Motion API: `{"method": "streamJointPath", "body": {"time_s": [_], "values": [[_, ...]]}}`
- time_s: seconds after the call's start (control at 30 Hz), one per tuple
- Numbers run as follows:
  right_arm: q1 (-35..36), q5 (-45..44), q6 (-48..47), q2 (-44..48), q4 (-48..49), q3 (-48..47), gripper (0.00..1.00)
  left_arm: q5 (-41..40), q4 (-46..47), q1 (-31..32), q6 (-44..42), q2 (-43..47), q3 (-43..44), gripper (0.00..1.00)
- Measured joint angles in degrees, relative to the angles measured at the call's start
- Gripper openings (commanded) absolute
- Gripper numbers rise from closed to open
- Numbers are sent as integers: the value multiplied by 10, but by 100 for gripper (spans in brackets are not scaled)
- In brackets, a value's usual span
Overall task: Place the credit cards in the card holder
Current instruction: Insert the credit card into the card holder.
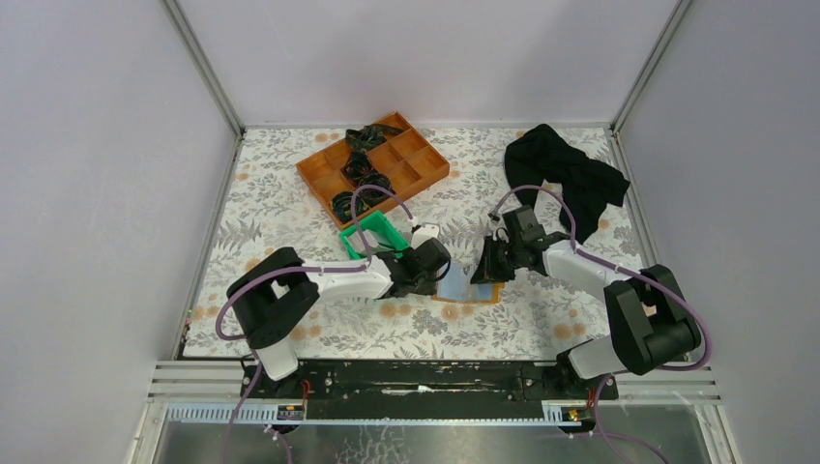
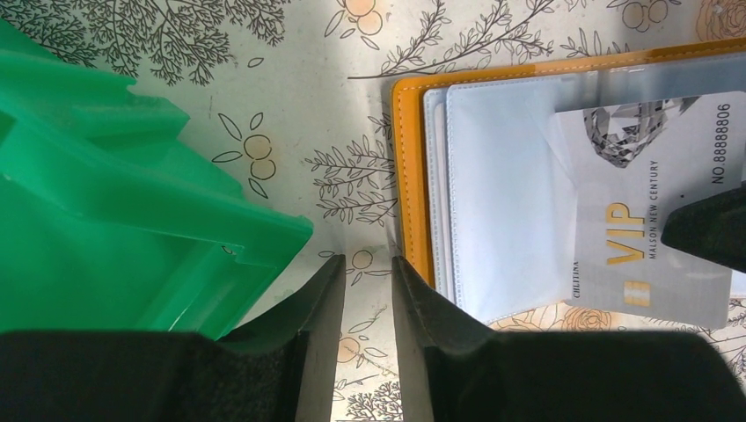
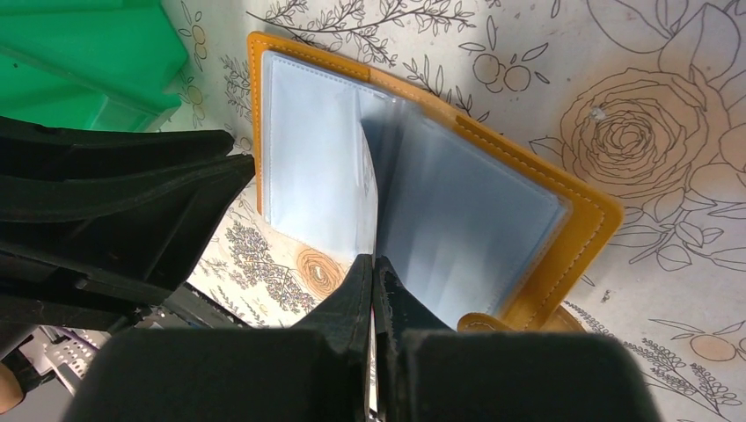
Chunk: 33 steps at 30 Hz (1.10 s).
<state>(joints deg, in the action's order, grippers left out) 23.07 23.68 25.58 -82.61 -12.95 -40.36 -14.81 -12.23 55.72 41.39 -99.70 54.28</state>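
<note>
The credit card (image 2: 633, 220), pale grey with gold "VIP" lettering, a diamond print and a number along one edge, stands up from the open card holder (image 3: 457, 220). A translucent sleeve blurs its top, so whether it sits inside a pocket or on top is hard to tell, and a dark shape covers its right edge. The holder lies spread flat on the floral table covering (image 2: 299, 105) between the two arms. It has a stitched orange-tan border and glossy, clear blue-grey plastic leaves. One leaf stands up from the middle, and its lower edge meets the right gripper (image 3: 374, 268). That gripper's black fingers are pressed tight together, but whether they pinch the leaf or the card cannot be made out. The left gripper (image 2: 367, 268) has a narrow gap between its matte black fingers, with only table showing through. One finger overlaps the holder's near orange edge. The green plastic bin (image 2: 114, 202), smooth and hard-edged, is cut off at the left of that view. From above, both arms hide part of the holder.
</note>
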Motion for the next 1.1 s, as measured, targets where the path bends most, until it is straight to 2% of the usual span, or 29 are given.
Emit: {"method": "streamJointPath", "body": {"time_s": [1.1], "values": [[-8, 25, 30, -39, 81, 17, 0, 5, 0, 12, -4, 0, -1, 33]]}}
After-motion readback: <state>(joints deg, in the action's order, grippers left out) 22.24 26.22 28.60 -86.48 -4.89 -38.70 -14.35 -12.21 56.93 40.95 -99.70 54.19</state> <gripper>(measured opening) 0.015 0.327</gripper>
